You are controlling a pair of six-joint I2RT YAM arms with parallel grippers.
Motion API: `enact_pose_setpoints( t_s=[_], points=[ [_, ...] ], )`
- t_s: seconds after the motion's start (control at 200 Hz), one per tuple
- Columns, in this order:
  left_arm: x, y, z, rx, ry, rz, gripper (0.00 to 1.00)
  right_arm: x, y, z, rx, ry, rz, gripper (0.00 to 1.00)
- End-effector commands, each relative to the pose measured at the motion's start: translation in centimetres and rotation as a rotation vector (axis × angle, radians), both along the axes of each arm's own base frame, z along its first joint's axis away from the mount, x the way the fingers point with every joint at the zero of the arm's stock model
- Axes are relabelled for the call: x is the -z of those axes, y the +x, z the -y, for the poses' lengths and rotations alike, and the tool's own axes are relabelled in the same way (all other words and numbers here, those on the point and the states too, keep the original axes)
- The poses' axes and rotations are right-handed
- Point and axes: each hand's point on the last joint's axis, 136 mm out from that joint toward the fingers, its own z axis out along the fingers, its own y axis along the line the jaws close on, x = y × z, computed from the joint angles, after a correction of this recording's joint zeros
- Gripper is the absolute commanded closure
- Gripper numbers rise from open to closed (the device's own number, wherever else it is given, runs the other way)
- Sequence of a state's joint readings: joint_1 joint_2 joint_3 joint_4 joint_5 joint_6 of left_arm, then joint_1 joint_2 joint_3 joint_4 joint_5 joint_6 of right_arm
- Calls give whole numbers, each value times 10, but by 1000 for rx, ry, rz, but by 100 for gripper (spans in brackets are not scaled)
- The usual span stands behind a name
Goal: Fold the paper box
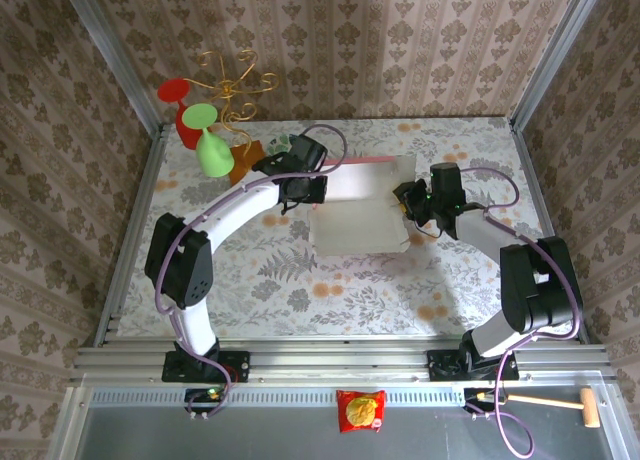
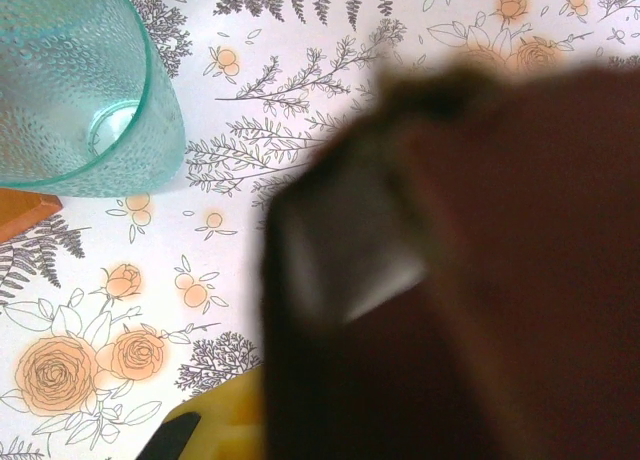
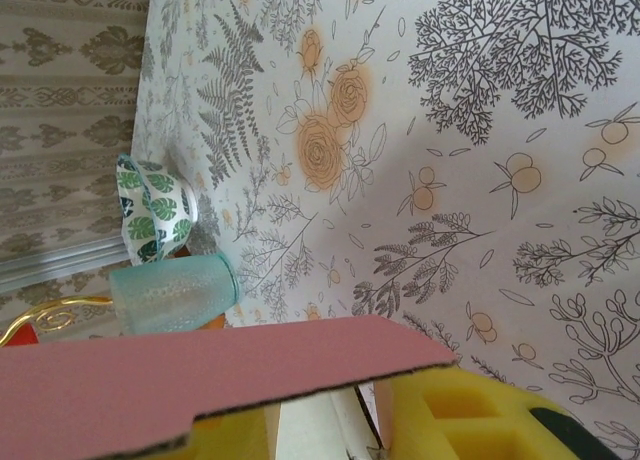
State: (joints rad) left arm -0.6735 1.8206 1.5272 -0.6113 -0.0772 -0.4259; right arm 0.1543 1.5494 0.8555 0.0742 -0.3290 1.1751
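Lying white side up in the middle of the table (image 1: pixel 300 290), the paper box (image 1: pixel 355 220) has one arm at each side; the left gripper (image 1: pixel 300 188) is at its left edge, fingers closed together; the right gripper (image 1: pixel 408 208) is at the right edge, where a pink flap (image 3: pixel 200 370) crosses its yellow pads (image 3: pixel 470 415); whether they pinch it cannot be told; a teal cup (image 2: pixel 80 90) is near.

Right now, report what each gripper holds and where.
Thin pink cardboard box blank: the left gripper, jaws shut, sits at its left edge, the right gripper at its right edge. An actual hold cannot be told for either.
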Motion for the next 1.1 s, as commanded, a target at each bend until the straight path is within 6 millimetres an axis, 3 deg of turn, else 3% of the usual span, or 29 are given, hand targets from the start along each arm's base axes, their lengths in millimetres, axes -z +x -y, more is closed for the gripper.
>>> enact_pose_setpoints(
  t_s=[0.0, 0.365, 1.095],
  points=[
    [0, -1, 3, -4, 3, -18, 100, -16, -4, -5, -33, -21, 6, 69],
    [-1, -6, 7, 7, 34, -11, 100, -21, -13, 1, -28, -101, -4, 72],
    [-13, -9, 24, 2, 5, 2, 100, -29, -14, -16, -52, -100, -5, 69]
  ],
)
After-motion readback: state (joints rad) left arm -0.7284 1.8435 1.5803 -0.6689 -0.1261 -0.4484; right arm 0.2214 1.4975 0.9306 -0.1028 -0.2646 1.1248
